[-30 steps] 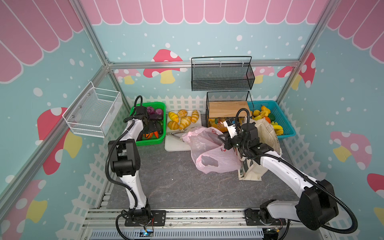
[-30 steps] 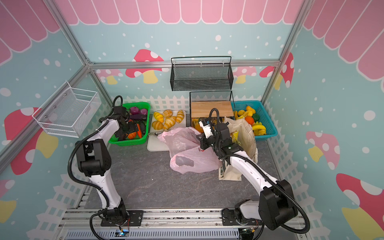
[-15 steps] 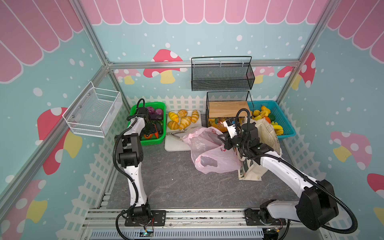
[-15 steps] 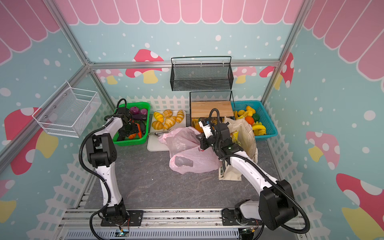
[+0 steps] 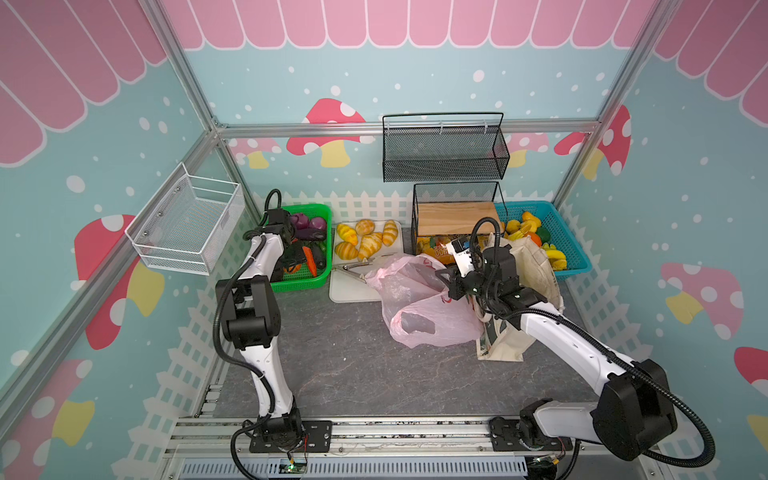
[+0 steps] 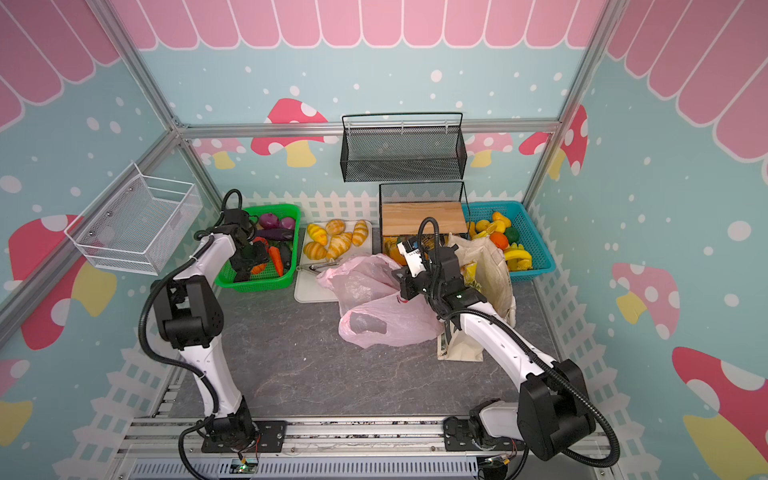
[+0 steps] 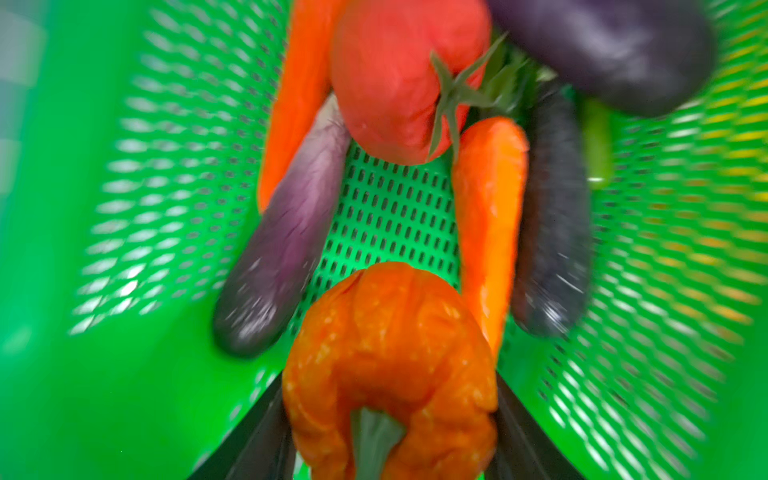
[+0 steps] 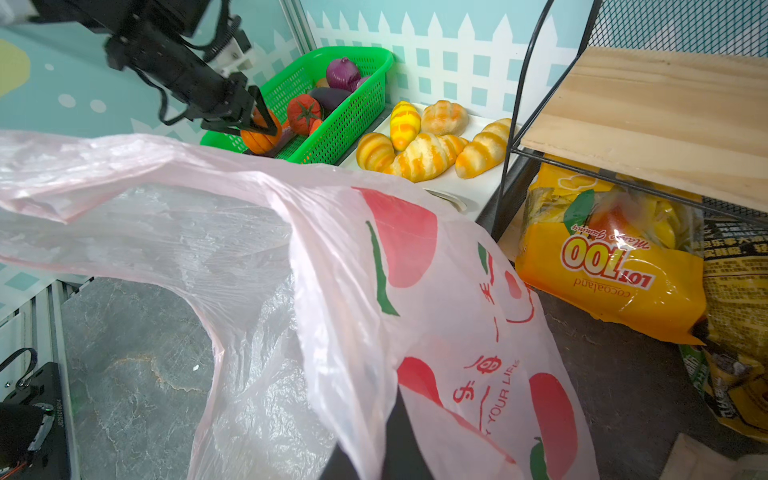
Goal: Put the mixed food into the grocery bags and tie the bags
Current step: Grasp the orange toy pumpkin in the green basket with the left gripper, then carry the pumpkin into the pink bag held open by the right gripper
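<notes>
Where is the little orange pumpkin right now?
The orange pumpkin sits in the green basket, back left in both top views, clamped by the left gripper, with a carrot and a purple eggplant beside it.

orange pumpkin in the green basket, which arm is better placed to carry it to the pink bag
Left. The left gripper straddles the ribbed orange pumpkin in the green plastic mesh basket; the right gripper is shut on the thin pink plastic bag.
</notes>
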`<state>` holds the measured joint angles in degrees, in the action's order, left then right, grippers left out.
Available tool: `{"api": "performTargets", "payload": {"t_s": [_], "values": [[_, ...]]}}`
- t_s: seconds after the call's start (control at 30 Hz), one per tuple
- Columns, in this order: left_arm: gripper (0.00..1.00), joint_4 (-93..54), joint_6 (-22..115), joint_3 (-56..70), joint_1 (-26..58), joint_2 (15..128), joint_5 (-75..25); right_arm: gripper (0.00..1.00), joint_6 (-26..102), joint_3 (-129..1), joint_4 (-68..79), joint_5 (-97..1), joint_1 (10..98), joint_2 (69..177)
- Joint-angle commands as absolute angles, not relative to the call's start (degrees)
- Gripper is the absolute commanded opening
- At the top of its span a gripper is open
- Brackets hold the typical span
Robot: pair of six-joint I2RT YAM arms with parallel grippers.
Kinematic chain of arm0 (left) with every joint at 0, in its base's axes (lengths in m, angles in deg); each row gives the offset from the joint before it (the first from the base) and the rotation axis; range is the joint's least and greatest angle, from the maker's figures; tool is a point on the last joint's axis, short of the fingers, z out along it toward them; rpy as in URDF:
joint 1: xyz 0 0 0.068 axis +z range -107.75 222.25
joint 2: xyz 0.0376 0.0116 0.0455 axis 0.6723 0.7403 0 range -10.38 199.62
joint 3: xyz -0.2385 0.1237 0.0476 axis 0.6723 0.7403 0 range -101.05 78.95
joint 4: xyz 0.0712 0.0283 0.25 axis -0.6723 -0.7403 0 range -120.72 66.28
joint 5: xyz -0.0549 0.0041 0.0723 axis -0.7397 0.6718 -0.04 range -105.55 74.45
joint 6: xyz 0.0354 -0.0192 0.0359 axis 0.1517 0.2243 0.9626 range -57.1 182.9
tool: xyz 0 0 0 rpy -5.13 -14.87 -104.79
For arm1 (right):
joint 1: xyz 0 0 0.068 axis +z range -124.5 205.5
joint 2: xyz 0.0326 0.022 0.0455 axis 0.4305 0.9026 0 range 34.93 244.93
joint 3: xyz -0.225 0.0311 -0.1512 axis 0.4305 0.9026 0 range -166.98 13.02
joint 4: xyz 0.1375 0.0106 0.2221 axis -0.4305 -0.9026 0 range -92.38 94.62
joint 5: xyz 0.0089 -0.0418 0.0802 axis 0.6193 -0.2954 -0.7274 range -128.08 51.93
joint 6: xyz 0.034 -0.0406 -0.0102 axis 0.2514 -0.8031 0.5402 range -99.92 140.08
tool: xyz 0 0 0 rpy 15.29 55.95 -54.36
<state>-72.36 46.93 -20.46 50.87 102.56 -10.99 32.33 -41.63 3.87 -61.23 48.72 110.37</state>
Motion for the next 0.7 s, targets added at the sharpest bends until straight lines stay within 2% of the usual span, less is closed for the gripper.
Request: {"api": "performTargets", "payload": {"t_s": [0.0, 0.1, 0.23, 0.33, 0.43, 0.57, 0.67], "values": [[0.57, -70.5, 43.5, -14.6, 50.6, 92.1, -15.3, 0.00, 31.7, -40.5, 4.4, -61.2, 48.3, 108.8], [0.56, -67.6, 41.4, -3.7, 47.1, 80.0, -18.1, 0.00, 32.3, -40.5, 4.6, -60.9, 48.3, 108.9], [0.56, -65.5, 38.5, 12.9, 39.5, 63.4, -16.1, 0.00, 33.3, -40.5, 5.0, -61.2, 48.2, 109.3], [0.55, -61.6, 34.2, 26.6, 31.9, 51.6, -17.0, 0.00, 33.8, -40.7, 5.3, -61.9, 48.1, 109.8], [0.53, -51.9, 29.1, 37.8, 22.8, 41.6, -20.6, 0.00, 34.5, -41.1, 5.6, -62.5, 48.0, 110.3], [0.51, -31.7, 25.9, 47.0, 11.5, 36.3, -24.7, 0.00, 35.3, -41.7, 5.3, -63.6, 48.0, 110.6], [0.52, -26.4, 27.6, 45.9, 6.7, 40.9, -26.3, 0.00, 36.4, -41.9, 5.4, -64.6, 48.0, 110.7]]}}
